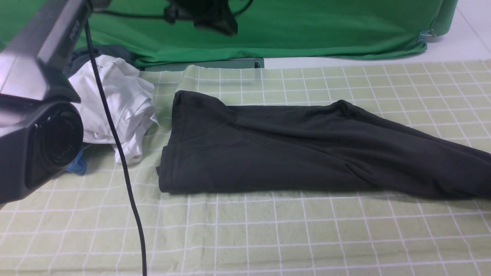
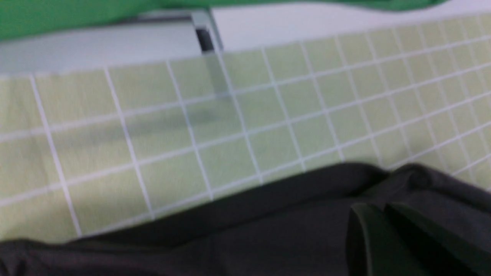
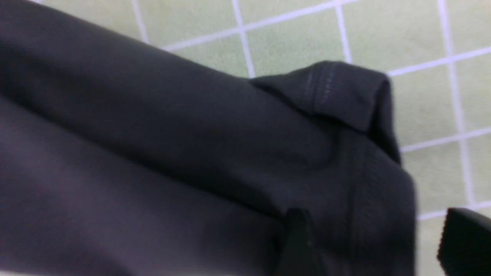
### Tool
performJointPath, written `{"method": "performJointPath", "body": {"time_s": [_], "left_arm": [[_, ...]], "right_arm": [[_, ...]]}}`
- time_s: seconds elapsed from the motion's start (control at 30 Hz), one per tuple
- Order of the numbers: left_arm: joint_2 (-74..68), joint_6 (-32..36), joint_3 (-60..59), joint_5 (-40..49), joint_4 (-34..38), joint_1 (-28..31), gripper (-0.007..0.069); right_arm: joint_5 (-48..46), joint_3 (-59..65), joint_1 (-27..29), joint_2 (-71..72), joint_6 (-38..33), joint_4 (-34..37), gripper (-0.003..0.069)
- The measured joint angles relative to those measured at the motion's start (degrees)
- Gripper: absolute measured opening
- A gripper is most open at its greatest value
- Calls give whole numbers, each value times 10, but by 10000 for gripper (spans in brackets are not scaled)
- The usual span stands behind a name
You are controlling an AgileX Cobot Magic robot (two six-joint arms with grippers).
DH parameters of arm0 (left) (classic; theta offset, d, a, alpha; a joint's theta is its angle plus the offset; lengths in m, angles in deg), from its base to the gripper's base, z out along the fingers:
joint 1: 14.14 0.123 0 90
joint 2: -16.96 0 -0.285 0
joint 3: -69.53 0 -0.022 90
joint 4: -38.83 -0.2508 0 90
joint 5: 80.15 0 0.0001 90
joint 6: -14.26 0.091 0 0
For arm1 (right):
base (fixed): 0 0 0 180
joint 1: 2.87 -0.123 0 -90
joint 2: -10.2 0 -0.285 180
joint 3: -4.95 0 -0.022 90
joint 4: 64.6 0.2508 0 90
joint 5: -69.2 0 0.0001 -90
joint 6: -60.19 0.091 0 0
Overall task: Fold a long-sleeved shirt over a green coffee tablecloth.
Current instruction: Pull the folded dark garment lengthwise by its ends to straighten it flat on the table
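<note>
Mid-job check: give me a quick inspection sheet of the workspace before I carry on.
Surface: green coffee tablecloth spread out, slightly wrinkled.
Job's things: long-sleeved shirt lies in a long folded band, with one sleeve trailing to the robot's right.
Clutter: crumpled white shirt and blue garment left of it.
Grippers: left pincer shut, raised beyond the shirt's far edge; right pincer open, straddling a shirt edge.
Cables: black cable hangs on the left.
Surroundings: bright green fabric behind.

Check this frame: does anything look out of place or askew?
A crumpled white shirt lies heaped at the left of the green coffee tablecloth, beside the long-sleeved shirt, whose right end slants toward the near right.
</note>
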State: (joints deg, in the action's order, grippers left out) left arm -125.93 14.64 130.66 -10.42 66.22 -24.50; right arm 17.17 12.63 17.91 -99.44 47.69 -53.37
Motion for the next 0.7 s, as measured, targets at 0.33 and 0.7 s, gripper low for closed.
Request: {"method": "performJointPath", "body": {"time_s": [0.33, 0.7], "left_arm": [[5, 28, -113, 5, 3, 0, 58], [13, 43, -114, 4, -7, 0, 77]], "right_arm": [[0, -1, 0, -45, -14, -13, 54], [1, -79, 0, -45, -11, -96, 47]]}}
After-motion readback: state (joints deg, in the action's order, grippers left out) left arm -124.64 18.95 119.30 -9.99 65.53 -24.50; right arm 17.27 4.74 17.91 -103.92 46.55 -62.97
